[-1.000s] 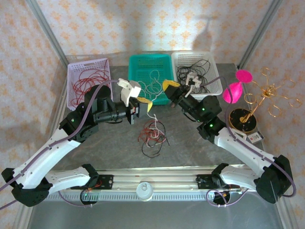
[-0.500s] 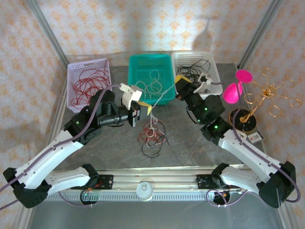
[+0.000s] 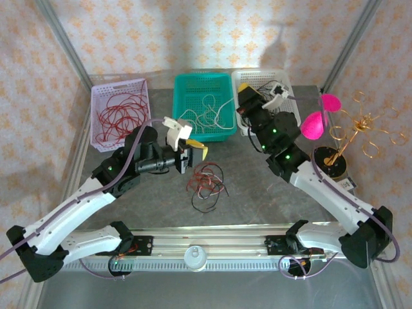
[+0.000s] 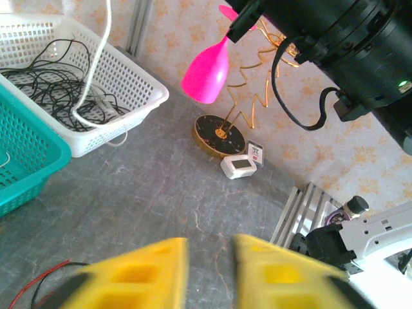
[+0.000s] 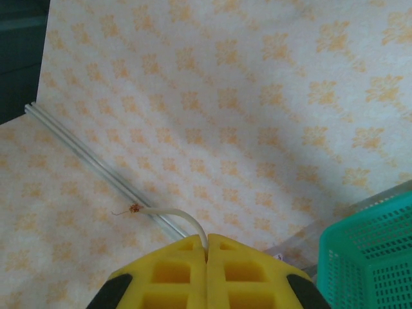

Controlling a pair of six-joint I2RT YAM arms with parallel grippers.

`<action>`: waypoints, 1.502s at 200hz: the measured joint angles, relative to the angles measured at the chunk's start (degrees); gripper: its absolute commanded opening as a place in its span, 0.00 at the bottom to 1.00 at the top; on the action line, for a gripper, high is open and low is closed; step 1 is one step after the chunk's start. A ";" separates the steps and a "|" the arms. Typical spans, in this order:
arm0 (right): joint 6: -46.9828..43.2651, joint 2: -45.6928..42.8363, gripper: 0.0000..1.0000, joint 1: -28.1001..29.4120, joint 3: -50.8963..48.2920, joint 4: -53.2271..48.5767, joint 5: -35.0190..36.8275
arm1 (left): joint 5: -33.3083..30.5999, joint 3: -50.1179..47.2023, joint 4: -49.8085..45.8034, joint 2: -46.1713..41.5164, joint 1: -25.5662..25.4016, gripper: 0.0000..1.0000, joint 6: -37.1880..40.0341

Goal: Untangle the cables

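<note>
**Cables.** You have one loose bunch of cables (image 3: pixel 206 181), red and black strands curled together, lying on the bench (image 3: pixel 257 207) at the centre of the overhead frame. One further white cable (image 5: pixel 170 214) is pinched in the right hand (image 5: pixel 206 252).

**Surroundings, counted.** Three baskets stand in a row along the upper edge of the overhead frame. The lilac basket (image 3: pixel 119 84) at left holds red wires, the teal basket (image 3: pixel 201 78) in the middle holds pale ones, and the white basket (image 3: pixel 293 112) at right holds black ones. At the right of the frame are two pink shapes (image 3: pixel 314 125) and one gold wire stand (image 3: pixel 364 125).

**Wrist views.** The left wrist view adds a small white device (image 4: pixel 239 166) beside the stand's round base, and a white strand hanging over the white basket at upper left. The right wrist view adds the white cable's frayed tip, jutting up and left from the yellow fingers.

**Hands.** Your left hand (image 4: pixel 209 270), just upper left of the bunch, has its fingers parted with nothing between them. Your right hand, above the teal and white baskets, is closed tight on the white cable.
</note>
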 measured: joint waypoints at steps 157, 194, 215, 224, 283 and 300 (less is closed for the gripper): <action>0.20 1.29 0.00 0.00 6.95 -5.73 -9.42 | 4.13 0.55 20.94 16.90 7.85 0.61 -0.90; 0.24 1.44 0.00 0.00 6.95 -5.97 -9.86 | 1.86 0.59 23.82 19.78 7.89 0.55 -1.79; 0.63 1.49 0.00 0.00 6.99 -5.97 -10.21 | 0.72 0.52 26.16 19.87 8.07 0.41 -2.89; 0.83 1.51 0.00 0.00 6.99 -5.97 -10.43 | 0.31 0.31 27.61 19.87 8.26 0.30 -3.19; 0.98 1.84 0.00 0.00 8.35 -6.91 -10.93 | -2.60 -1.97 31.47 19.89 8.70 0.00 -4.92; 0.76 1.81 0.00 0.17 9.20 -7.48 -10.16 | -2.67 -3.30 32.17 19.89 8.66 0.00 -4.90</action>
